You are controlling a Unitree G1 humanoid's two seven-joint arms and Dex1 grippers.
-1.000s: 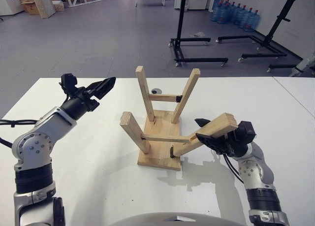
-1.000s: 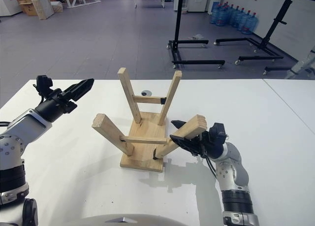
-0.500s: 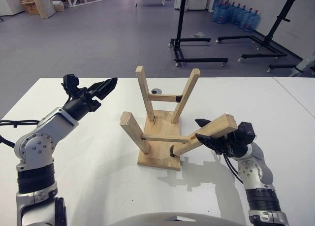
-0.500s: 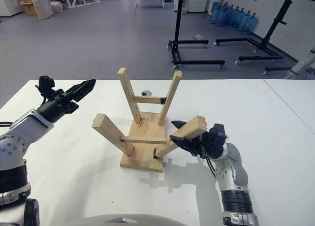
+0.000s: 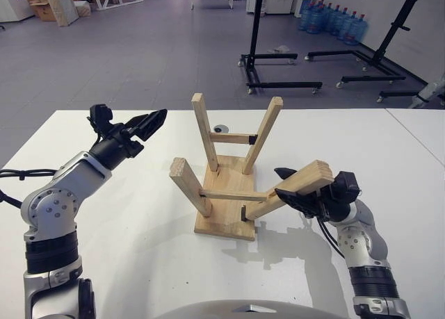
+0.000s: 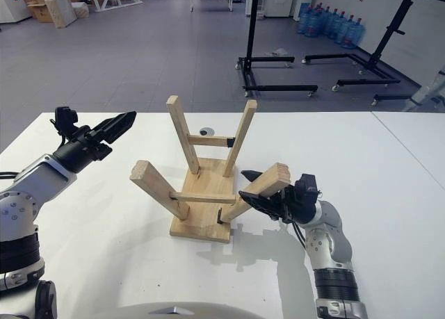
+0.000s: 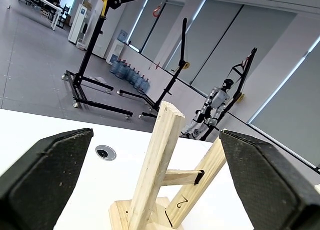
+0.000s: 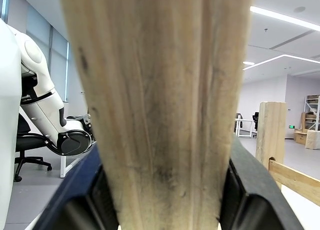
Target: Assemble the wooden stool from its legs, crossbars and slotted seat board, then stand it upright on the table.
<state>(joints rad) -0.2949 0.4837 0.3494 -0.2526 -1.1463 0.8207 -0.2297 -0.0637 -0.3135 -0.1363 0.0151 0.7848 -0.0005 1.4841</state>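
The left gripper is raised above the table, well to the left of the stool, with its fingers spread wide and nothing between them. The seat board lies flat on the table with the legs pointing up, so the stool is upside down. The far pair of legs stands in the board, joined by a crossbar. The near left leg leans outward and connects through the near crossbar to the near right leg, which tilts steeply to the right. The right gripper is closed around the upper end of that leg, one finger on either side of the wood. The step in hand appears to be seating the near leg pair in the board. The next move probably calls for pushing the held leg along its own axis into its slot while the left gripper stays clear of the stool. The stool is not yet turned upright.
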